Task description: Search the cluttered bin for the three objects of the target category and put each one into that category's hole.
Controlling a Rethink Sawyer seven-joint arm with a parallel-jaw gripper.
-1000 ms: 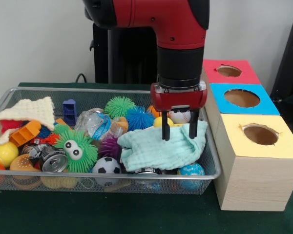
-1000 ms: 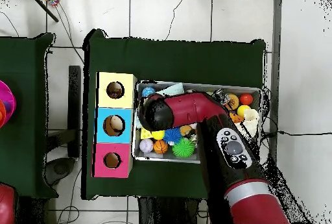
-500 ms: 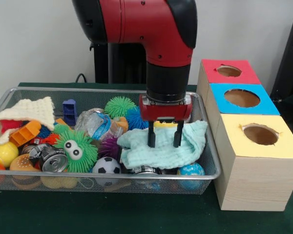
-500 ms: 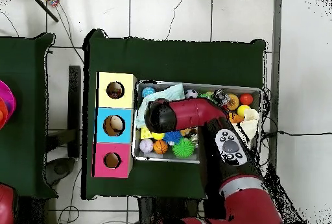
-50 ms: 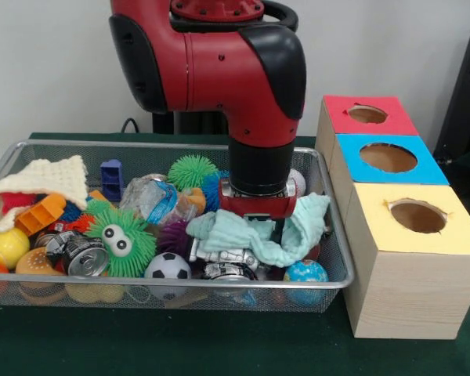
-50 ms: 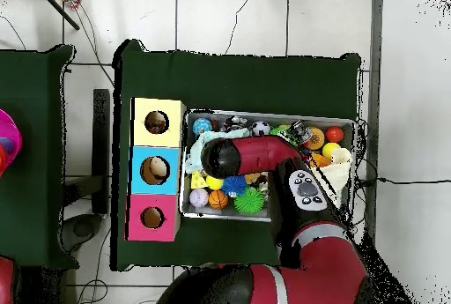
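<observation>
Mint-green and soft, the cloth (image 5: 254, 235) lies bunched up in the wire bin (image 5: 333, 235), near the bin's end by the three boxes. The red and black arm (image 5: 219, 70) reaches down into the bin, and its pincer (image 5: 258, 227) is pushed right into the cloth. The cloth folds up around the pincer and hides its tips, so I cannot tell how far open it is or if it has hold of the cloth.

Just under the cloth sits a shiny silver can (image 5: 223, 258). A black and white football (image 5: 167, 268) and a blue globe ball (image 5: 305, 272) lie by the bin's front wall. A green fuzzy toy with big eyes (image 5: 121, 239) sits further from the boxes, and a cream knitted cloth (image 5: 51, 178) lies at the far end.

Beside the bin stand the yellow box (image 5: 411, 251), the blue box (image 5: 388, 159) and the red box (image 5: 368, 115), each with a round hole on top. All of it rests on the dark green tabletop (image 5: 180, 345).
</observation>
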